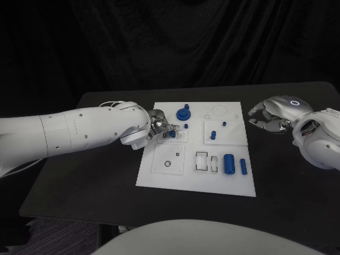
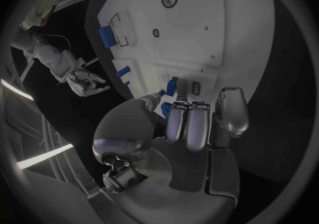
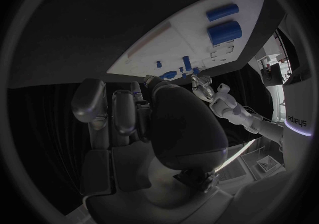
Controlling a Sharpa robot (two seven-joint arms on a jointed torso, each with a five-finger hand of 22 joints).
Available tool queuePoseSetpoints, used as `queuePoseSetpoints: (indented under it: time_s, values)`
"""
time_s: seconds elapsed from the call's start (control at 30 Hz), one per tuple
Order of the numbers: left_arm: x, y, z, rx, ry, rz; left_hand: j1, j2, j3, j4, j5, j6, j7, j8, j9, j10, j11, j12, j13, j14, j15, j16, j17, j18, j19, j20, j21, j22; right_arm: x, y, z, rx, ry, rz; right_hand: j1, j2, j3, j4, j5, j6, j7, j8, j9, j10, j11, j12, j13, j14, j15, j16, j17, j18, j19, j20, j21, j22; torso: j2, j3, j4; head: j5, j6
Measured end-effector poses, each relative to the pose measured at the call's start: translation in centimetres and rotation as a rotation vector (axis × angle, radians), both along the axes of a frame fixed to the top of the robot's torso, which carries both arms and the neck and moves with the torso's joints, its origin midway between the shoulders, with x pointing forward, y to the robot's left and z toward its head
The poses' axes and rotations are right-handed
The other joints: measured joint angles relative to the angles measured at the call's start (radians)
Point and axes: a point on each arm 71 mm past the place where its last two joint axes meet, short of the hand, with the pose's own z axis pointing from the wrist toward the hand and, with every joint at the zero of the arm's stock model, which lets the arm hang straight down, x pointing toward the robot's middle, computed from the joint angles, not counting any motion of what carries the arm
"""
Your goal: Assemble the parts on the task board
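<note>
While the left hand point(image 1: 156, 126) pinches a small blue part point(image 1: 172, 134) at its fingertips over the board point(image 1: 173, 170), blue cylinders point(image 1: 229, 163) lie beyond; right hand point(image 1: 271, 116), off the board's right edge, fingers curled, holds nothing.

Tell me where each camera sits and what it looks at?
Head view: on the robot's head, looking down at the task board; both arms show.
Left wrist view: behind the left hand, facing the board; its fingers touch a blue part.
Right wrist view: behind the right hand, facing the board.
All share the board.
</note>
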Motion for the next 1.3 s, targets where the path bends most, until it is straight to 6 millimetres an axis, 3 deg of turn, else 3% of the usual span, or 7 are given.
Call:
queuePoseSetpoints:
  time_s: [0.27,0.47,0.57,0.83,0.97,1.23,1.3]
  values:
    - [-0.01,0.08,0.0,-0.003,0.0,-0.006,0.0,0.0,-0.031,0.005,-0.015,0.004,-0.004,0.021,0.03,0.0,0.0,-0.004,0.0,0.0,0.0,0.0,0.0,0.0,0.0,0.0,-0.005,0.001,-0.01,-0.01,-0.04,-0.003,0.004,-0.002,0.0,0.0,0.0,0.0,0.0,0.0,0.0,0.0,0.0,0.0,0.0,0.0,-0.001,0.0,0.0,0.0,0.0,0.0,0.0,0.0,-0.005,0.0,0.001,0.0,0.0002,0.0,0.0]
    - [0.02,0.15,-0.02,-0.005,0.0,-0.009,-0.043,0.024,-0.086,0.005,-0.054,0.004,-0.004,0.04,0.061,-0.003,-0.003,-0.004,0.0,0.0,0.0,0.0,0.0,0.0,0.0,0.0,-0.015,0.001,-0.02,-0.04,-0.07,-0.006,0.008,-0.004,0.0,0.0,0.0,0.0,0.0,0.0,0.0,0.0,0.0,0.0,0.0,0.0,-0.001,0.0,0.0,-0.006,0.0,0.0,0.0,0.0,-0.005,0.0,0.001,0.0001,0.0006,0.002,0.0]
    - [0.01,0.12,-0.05,-0.005,0.002,-0.011,-0.05,0.026,-0.098,0.004,-0.058,0.004,-0.004,0.04,0.068,-0.003,-0.003,-0.004,0.0,0.0,0.0,0.0,0.0,0.0,0.0,0.0,-0.015,0.003,-0.02,-0.04,-0.09,-0.007,0.01,-0.005,0.0,0.0,0.0,0.0,0.0,0.0,0.0,0.0,0.0,-0.001,0.001,0.0,-0.001,0.0,0.0,-0.006,0.0,0.0,0.0,0.0,-0.009,0.0,0.001,0.0001,0.0006,0.004,0.0]
    - [-0.04,0.04,-0.13,-0.003,0.01,-0.019,0.006,0.04,-0.105,-0.017,0.011,-0.008,-0.01,0.045,0.089,-0.003,-0.003,-0.004,0.0,0.0,0.0,0.0,0.0,0.0,0.0,0.0,-0.015,0.009,-0.03,-0.08,-0.12,-0.01,0.013,-0.007,0.0,0.0,0.0,0.0,0.0,0.0,0.0,0.0,0.0,-0.004,0.004,0.0,-0.001,0.0,0.0,-0.006,0.0,0.0,0.0,0.0,-0.011,0.0,0.0,0.0001,0.0006,0.002,0.0]
    - [-0.05,0.03,-0.16,-0.003,0.012,-0.02,0.02,0.037,-0.103,-0.021,0.012,-0.016,-0.009,0.045,0.091,-0.003,-0.003,-0.004,0.0,-0.004,-0.004,0.0,0.0,0.0,0.0,0.0,-0.019,0.009,-0.03,-0.11,-0.13,-0.011,0.014,-0.008,0.0,0.0,0.0,0.0,0.0,0.0,0.0,0.0,0.0,-0.004,0.004,-0.004,0.0,0.0,0.0,-0.006,0.0,0.0,0.0,0.0,-0.011,0.0,0.0,0.0001,0.0006,0.002,0.0]
    - [-0.19,0.01,-0.22,0.003,0.011,-0.034,0.094,0.03,-0.088,-0.082,0.0,-0.025,-0.007,0.045,0.099,-0.003,-0.003,-0.008,0.0,-0.004,-0.004,0.0,0.0,0.0,0.0,0.0,-0.019,0.015,-0.04,-0.14,-0.18,-0.014,0.018,-0.011,0.0,0.0,0.0,0.0,0.0,0.0,0.0,0.0,0.0,-0.004,0.004,-0.004,0.0,0.0,0.0,-0.006,-0.001,0.0,0.0,0.0,-0.015,0.0,0.0,0.0001,0.0002,0.005,0.0]
    - [-0.22,0.01,-0.22,0.007,0.008,-0.04,0.106,0.026,-0.082,-0.089,0.012,-0.025,-0.007,0.045,0.099,0.0,-0.007,-0.008,0.0,-0.004,-0.004,0.0,0.0,0.0,0.0,0.0,-0.019,0.015,-0.04,-0.15,-0.19,-0.015,0.019,-0.011,0.0,0.0,0.0,0.0,0.0,0.0,0.0,0.0,0.0,-0.004,0.004,-0.004,0.0,0.0,0.0,-0.006,-0.001,0.0,0.0,0.0,-0.015,0.0,0.0,0.0001,0.0,0.006,0.0]
